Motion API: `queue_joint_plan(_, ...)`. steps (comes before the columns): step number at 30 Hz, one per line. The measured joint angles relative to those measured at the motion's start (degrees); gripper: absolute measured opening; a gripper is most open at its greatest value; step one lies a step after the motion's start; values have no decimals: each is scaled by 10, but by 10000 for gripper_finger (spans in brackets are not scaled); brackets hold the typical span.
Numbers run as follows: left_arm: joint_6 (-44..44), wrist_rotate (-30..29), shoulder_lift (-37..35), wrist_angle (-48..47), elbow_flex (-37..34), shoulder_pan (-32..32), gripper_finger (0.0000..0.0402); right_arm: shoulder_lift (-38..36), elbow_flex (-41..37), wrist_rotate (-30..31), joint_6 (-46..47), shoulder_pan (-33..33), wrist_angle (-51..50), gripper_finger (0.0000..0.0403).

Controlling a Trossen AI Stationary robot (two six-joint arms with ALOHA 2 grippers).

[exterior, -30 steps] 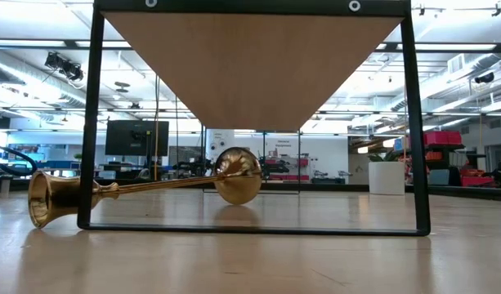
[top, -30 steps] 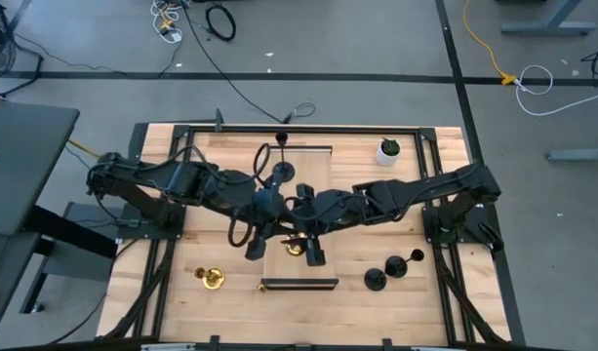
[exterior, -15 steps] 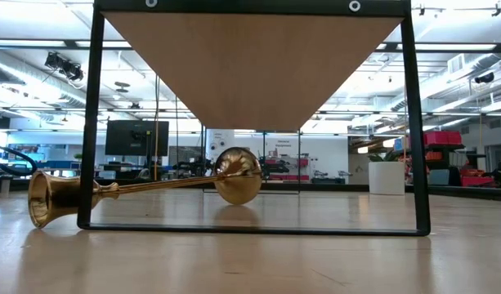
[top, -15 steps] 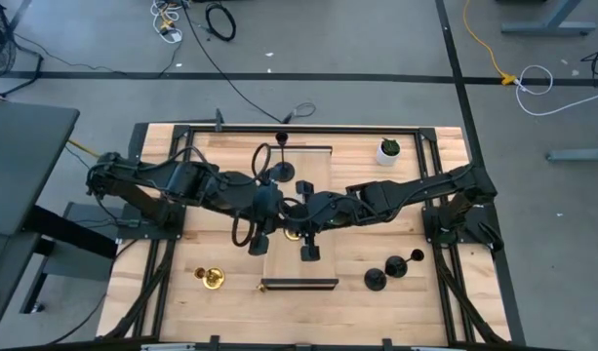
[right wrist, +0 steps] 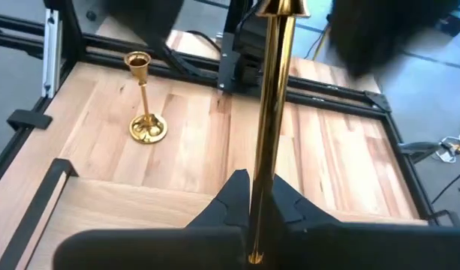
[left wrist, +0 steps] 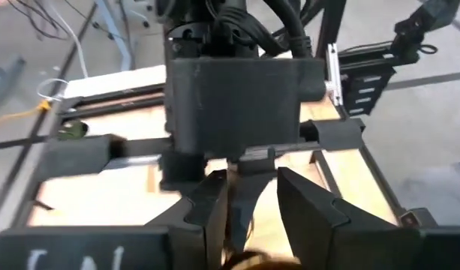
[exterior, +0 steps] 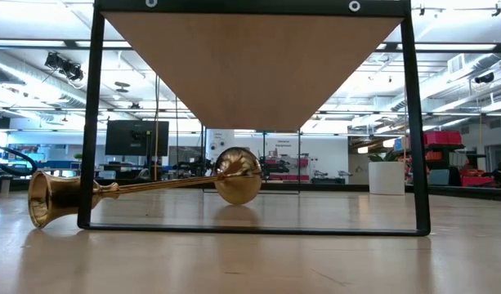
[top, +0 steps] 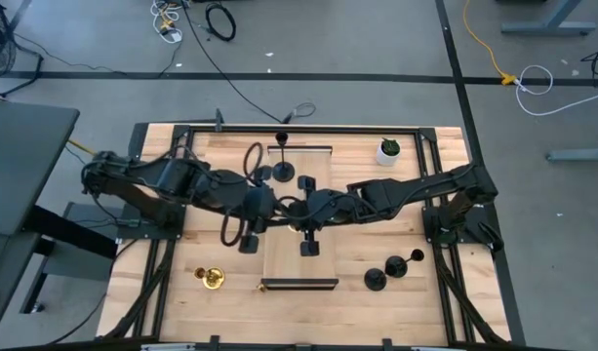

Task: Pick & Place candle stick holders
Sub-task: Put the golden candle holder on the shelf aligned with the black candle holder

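While a gold holder's stem (right wrist: pixel 273 112) stands between the right gripper's (right wrist: pixel 254 196) fingers, which are closed on it, that gripper sits over the middle of the table (top: pixel 396 185), above a raised wooden shelf (top: pixel 300 263) in a black frame. Just beside it is the left gripper (top: pixel 248 234); its wrist view shows its fingers (left wrist: pixel 308 210) parted, with a gold blur between them (what it is I cannot tell). A second gold holder (top: pixel 212 279) stands upright near the front left corner of the table. Another gold holder (exterior: pixel 144 189) lies on its side under the shelf in the low view. Two black holders (top: pixel 394 268) stand near the front right corner, and a black holder (top: pixel 282 166) stands by the shelf's back edge. A white pot with a plant (top: pixel 388 150) sits at the back right corner.
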Motion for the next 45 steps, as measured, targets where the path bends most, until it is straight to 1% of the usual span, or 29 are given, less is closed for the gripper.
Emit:
queue_joint_plan(3, 6, -16, -18, -1, 0, -5, 136, -8, 0, 3, -1, -2, -2, 4)
queue_joint_plan(7, 18, -23, -31, -2, 1, -10, 173, -20, -1, 13, -5, -4, -14, 4)
queue_joint_plan(12, 13, -68, -49, -47, 1, -19, 226, -31, -1, 18, -2, -4, -32, 4)
queue_joint_plan(15, 5, -79, -64, -70, 1, -20, 246, -37, -1, 34, -3, -4, -42, 4)
queue_joint_plan(19, -34, -96, -86, -112, 1, -20, 254, -53, -2, 77, -1, -6, -54, 4)
queue_joint_plan(23, -61, -97, -105, -141, 1, -21, 250, -93, -2, 115, 9, -11, -68, 4)
queue_joint_plan(25, -68, -101, -111, -159, 1, -21, 248, -118, -16, 134, 11, -15, -58, 4)
queue_joint_plan(27, -78, -110, -117, -168, 1, -21, 248, -152, -50, 144, 14, -21, -43, 4)
queue_joint_plan(30, -80, -126, -119, -182, 1, -21, 248, -220, -138, 142, 33, -34, 32, 4)
queue_joint_plan(34, -74, -144, -122, -185, 1, -21, 248, -304, -284, 117, 30, -49, 194, 4)
queue_joint_plan(37, -71, -185, -122, -186, 1, -21, 248, -349, -385, 87, 23, -61, 326, 4)
queue_joint_plan(40, -71, -214, -122, -193, 0, -21, 248, -365, -463, 68, 26, -79, 429, 4)
queue_joint_plan(45, -76, -249, -122, -192, -18, -20, 248, -353, -542, 34, 47, -124, 519, 4)
